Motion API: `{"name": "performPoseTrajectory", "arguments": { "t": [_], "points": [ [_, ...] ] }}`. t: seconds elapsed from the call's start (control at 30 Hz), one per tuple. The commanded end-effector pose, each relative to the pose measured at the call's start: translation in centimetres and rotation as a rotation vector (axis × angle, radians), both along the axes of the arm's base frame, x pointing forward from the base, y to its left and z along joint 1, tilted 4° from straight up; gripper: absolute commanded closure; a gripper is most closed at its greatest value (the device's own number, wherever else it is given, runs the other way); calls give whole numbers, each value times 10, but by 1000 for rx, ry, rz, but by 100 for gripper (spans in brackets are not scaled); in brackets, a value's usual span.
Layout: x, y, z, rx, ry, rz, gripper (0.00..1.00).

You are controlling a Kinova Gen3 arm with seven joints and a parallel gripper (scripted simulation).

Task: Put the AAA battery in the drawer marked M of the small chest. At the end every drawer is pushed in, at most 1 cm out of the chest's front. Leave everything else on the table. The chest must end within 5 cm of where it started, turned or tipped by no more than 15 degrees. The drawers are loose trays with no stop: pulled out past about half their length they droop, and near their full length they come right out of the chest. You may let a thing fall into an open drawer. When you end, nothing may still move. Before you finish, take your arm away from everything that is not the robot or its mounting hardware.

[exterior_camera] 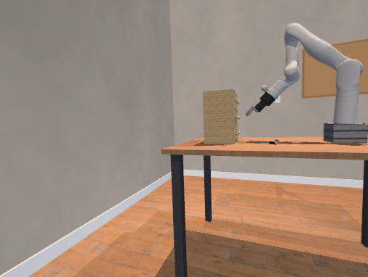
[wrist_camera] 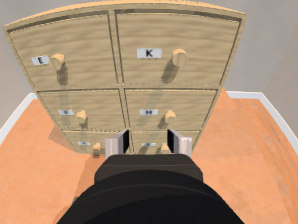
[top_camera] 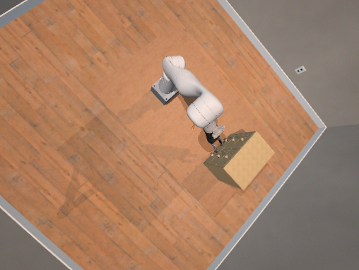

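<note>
Because drawer M (wrist_camera: 195, 107) was still to be opened, the black claw (top_camera: 218, 147) (exterior_camera: 249, 112) (wrist_camera: 148, 137) hung spread before the wooden chest (top_camera: 249, 160) (exterior_camera: 219, 117) (wrist_camera: 82, 37). The small orange battery (top_camera: 193, 126) (exterior_camera: 277, 140) apparently lay inside the table's (exterior_camera: 272, 152) edges.

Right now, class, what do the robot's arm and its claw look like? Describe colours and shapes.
The arm is pale grey-white, with smooth, rounded segments and thin dark seams. The claw has a black body and two grey fingers with dark inner pads. No cables show.
</note>
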State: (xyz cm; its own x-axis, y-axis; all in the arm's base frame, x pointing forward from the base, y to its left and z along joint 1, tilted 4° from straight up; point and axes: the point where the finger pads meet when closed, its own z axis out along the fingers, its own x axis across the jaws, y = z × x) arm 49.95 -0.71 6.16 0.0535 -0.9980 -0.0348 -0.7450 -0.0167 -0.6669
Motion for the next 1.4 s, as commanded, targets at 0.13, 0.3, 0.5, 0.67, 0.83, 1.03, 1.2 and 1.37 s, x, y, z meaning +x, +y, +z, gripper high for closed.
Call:
{"name": "performPoseTrajectory", "arguments": {
  "t": [0.13, 0.3, 0.5, 0.67, 0.83, 1.03, 1.2, 1.37],
  "points": [
    [-2, 2, -7, 6, -4, 0, 0],
    [-1, 2, -9, 8, -20, 0, 0],
    [1, 2, -11, 8, -37, -1, 0],
    [1, 2, -12, 8, -45, -1, 0],
    [2, 2, -13, 9, -56, -2, 0],
    [3, 2, -15, 10, -68, -2, 0],
    [3, 2, -15, 10, -74, -3, 0],
    [4, 2, -16, 10, -80, -3, 0]
  ]
}}
